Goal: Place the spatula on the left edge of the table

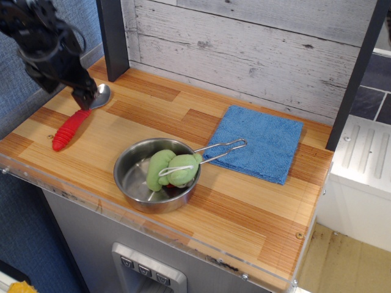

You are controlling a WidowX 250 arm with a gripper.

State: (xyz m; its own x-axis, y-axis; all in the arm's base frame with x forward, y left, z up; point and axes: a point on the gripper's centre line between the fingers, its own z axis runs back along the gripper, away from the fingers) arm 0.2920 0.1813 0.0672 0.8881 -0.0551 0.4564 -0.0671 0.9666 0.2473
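The spatula [68, 129] lies flat on the wooden table [244, 201] near its left edge. Its red ribbed handle points toward the front left. Its silver head [104, 91] points toward the back and is partly hidden behind my gripper. My gripper [84, 96] hangs just above the neck of the spatula, lifted clear of the handle. It holds nothing, and its jaws are wide open.
A steel pan [137, 177] with a wire handle sits at the middle front and holds a green stuffed toy [171, 170]. A blue cloth [259, 141] lies to the right. A dark post [113, 36] stands at the back left, close to my arm.
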